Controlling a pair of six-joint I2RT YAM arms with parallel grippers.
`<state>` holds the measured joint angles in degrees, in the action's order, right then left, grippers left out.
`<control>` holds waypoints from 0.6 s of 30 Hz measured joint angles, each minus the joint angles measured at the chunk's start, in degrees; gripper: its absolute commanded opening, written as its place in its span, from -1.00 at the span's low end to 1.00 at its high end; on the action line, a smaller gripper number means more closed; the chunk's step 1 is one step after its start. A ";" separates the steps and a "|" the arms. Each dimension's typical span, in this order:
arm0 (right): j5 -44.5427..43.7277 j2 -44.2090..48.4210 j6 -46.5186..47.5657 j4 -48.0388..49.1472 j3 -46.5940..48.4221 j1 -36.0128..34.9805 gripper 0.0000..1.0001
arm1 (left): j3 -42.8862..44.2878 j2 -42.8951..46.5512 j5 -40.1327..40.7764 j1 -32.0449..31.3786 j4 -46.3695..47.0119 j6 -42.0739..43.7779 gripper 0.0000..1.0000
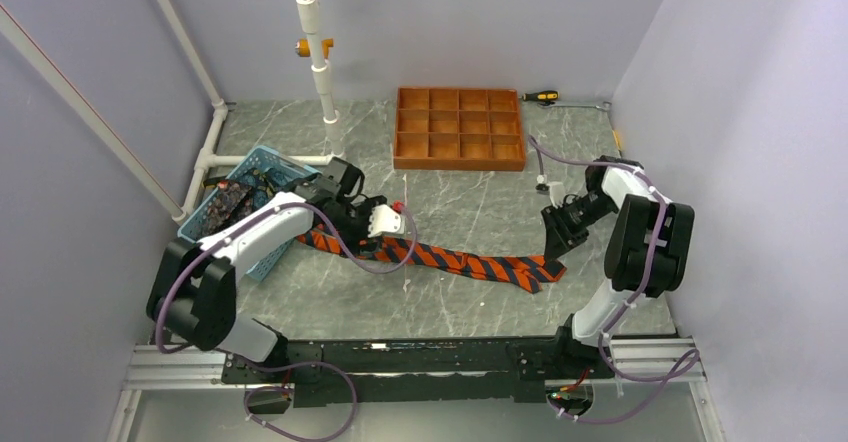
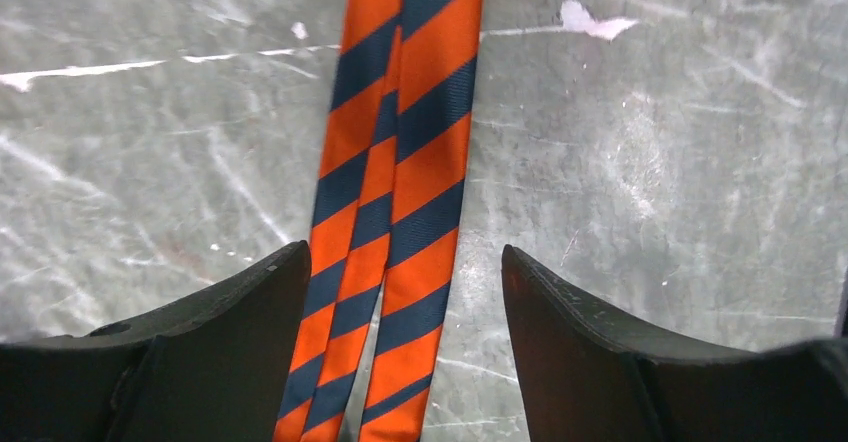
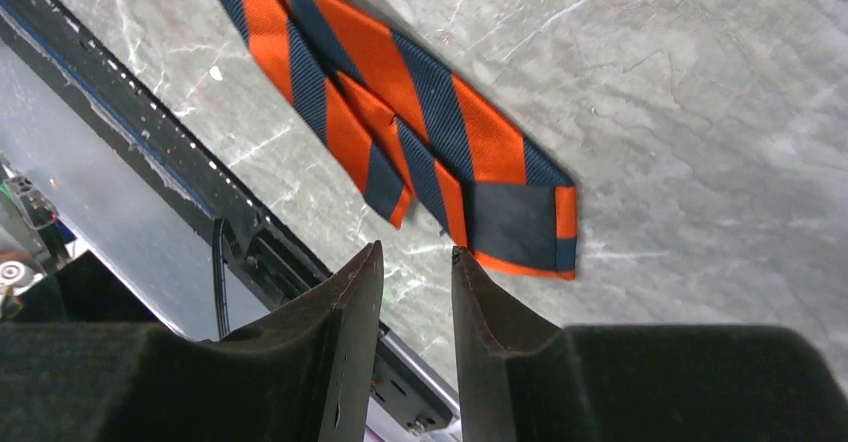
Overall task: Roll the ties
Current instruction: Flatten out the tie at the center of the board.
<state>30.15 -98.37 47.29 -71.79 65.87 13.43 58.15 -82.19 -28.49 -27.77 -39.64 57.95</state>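
The striped tie [image 1: 470,260] is laid flat on the table [image 1: 450,202], folded double into a long strip. In the top view its long line runs from 9 o'clock to 3 o'clock and dips a little toward 4 o'clock. Both loose ends are at the 3 o'clock side. More dark ties [image 1: 228,205] seem to be piled in the blue basket [image 1: 270,154] at 9 o'clock.

The left tool [image 2: 403,252] is spread wide. The strip is seen passing between its fingers from 12 o'clock to 6 o'clock, but it is not pinched. Nothing is held.

The right tool [image 3: 416,252] is nearly closed, with only a thin gap left, and nothing is held in it. In its own view the tie's ends are found just past the fingertips at 12 to 1 o'clock. From there the strip runs away toward 11 o'clock.

The ends are nearest to the right tool, so a roll would most likely be started there. The strip would then be rolled along its long line toward 9 o'clock.

The gridded tray [image 1: 459,165] is set well apart at 12 o'clock.

No brand, label or writing can be read anywhere.
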 measured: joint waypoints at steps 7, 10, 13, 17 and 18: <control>-3.17 -2.80 -4.37 5.97 -5.22 -0.76 -0.44 | -0.96 -7.72 4.55 -2.40 2.34 5.49 0.40; -5.68 -3.43 -5.42 8.11 -6.34 -0.76 -0.51 | -2.25 -9.49 7.23 -3.58 3.93 6.47 0.19; -8.48 -3.48 -5.99 10.05 -7.48 -0.76 -0.58 | -3.41 -11.37 9.66 -4.17 4.74 7.17 -0.13; -11.61 -3.43 -6.67 11.26 -8.33 -0.68 -0.65 | -3.28 -12.28 11.45 -4.26 4.96 7.30 -0.45; -12.20 -3.43 -6.78 11.26 -8.35 -0.59 -0.66 | -3.28 -12.28 11.63 -4.26 4.96 7.30 -0.50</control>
<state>17.96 -101.80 40.51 -60.53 57.52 12.84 54.87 -94.48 -16.86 -32.03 -34.68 65.25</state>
